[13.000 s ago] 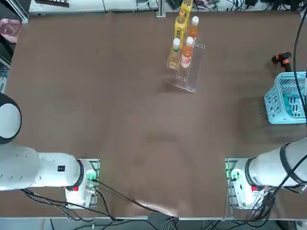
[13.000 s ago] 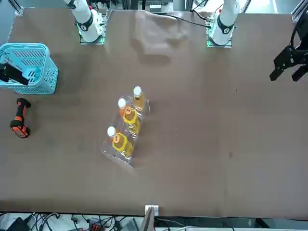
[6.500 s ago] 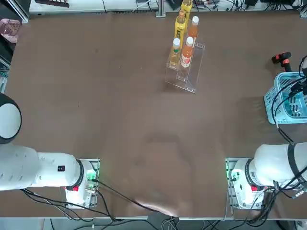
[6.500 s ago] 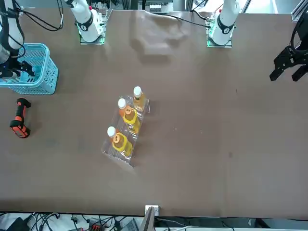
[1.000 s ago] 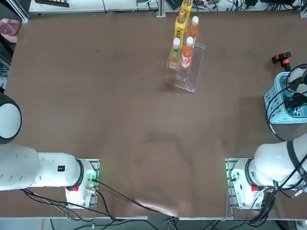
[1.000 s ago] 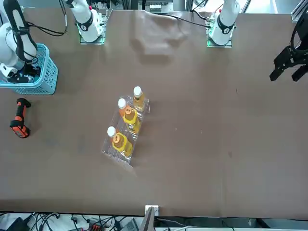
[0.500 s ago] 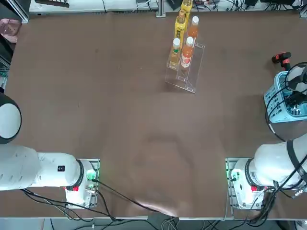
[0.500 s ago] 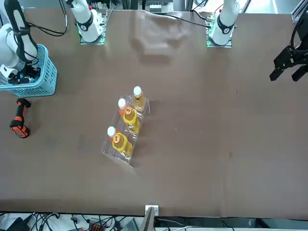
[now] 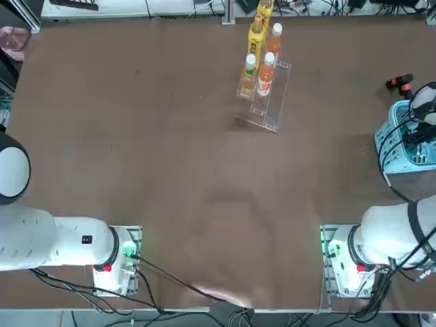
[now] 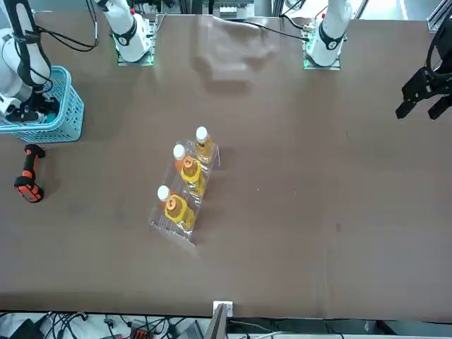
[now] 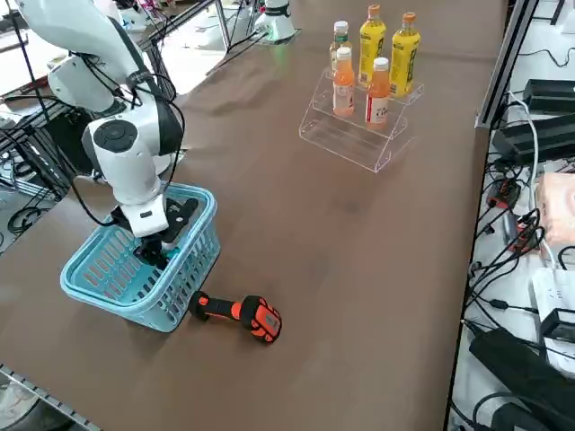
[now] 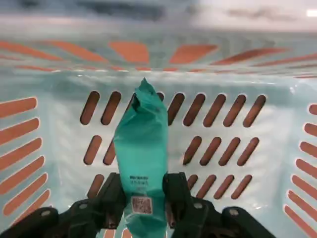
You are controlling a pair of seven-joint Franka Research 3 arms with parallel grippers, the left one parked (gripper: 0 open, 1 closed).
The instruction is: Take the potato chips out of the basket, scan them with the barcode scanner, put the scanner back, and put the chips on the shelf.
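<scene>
Gripping the potato chips (image 12: 141, 148) by one end: right end effector (image 12: 141, 194), fingers clamped on the teal packet, inside the basket (image 11: 99, 269). Basket: light blue, at the worktop (image 9: 170, 136) right edge. Barcode scanner (image 11: 238, 313): lying on the worktop just beside the basket. Shelf (image 9: 266, 95): clear, near the far edge, holding orange and yellow bottles (image 11: 371, 45).

Slim teal-green foil chips packet (image 12: 142, 148) with a small printed code; light-blue slotted plastic basket (image 11: 99, 274); black handheld scanner (image 11: 241, 315) with orange-red parts.
</scene>
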